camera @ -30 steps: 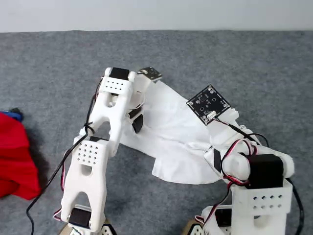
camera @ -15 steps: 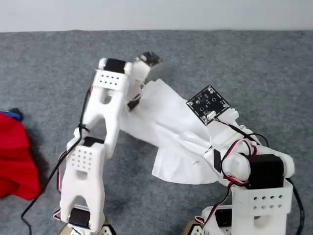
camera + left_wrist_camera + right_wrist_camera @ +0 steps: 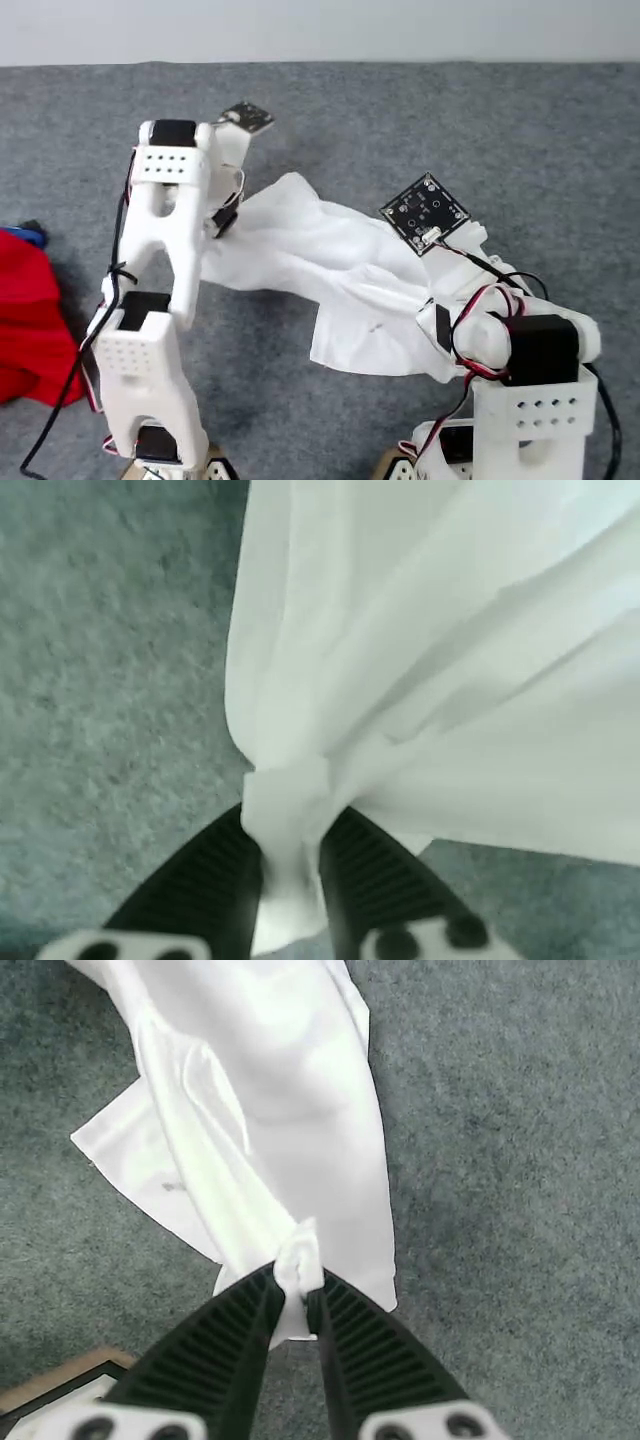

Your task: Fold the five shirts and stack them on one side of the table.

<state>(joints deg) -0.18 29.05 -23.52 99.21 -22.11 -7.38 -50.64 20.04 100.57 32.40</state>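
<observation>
Left arm swung left, stretching white shirt [image 3: 320,265] across mid-bench [image 3: 560,130]. High view: red shirt [image 3: 30,320] at left edge. Wrist views: left pincer [image 3: 288,830] clamped on bunched cloth; right pincer [image 3: 297,1288] pinching the shirt's right end.

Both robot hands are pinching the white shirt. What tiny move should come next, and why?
Probably draw the left hand away from the right hand to stretch the white shirt flat. Both hands pinch its edges, yet it lies bunched in folds between them.
</observation>
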